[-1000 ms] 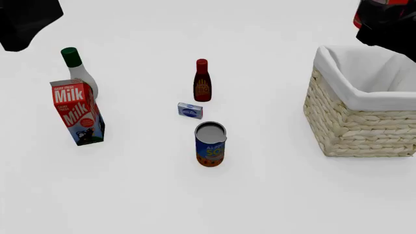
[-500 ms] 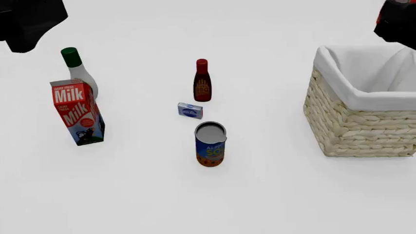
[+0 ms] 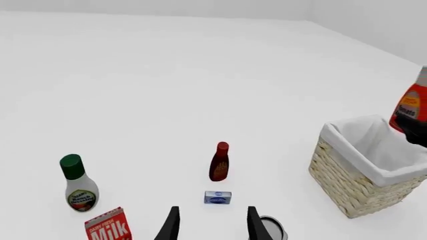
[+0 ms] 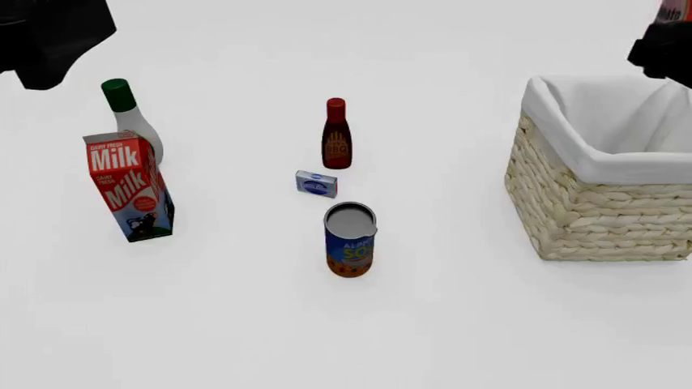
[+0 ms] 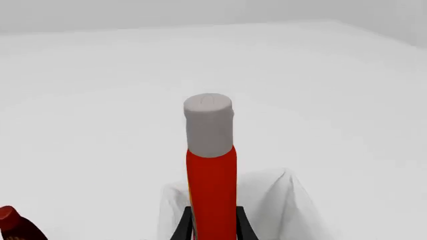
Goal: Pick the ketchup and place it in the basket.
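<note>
Red-orange ketchup, grey-capped, is held upright above the basket, clamped between the closed-in fingers of the right gripper. For a clean placement, the bottle is best centred over the white lining and lowered inside before release. The left gripper is spread apart, holding nothing.

On the white table, a dark red bottle with a red cap is seen standing upright, with a small blue-and-white box just in front of it. A green-capped white bottle is placed beside a red milk carton. The wicker basket, lined with white cloth, is set well apart from these. The ketchup is held above the basket's far side. The left gripper is shown with its fingers spread apart, and the rim of a can is partly hidden behind one of them.
</note>
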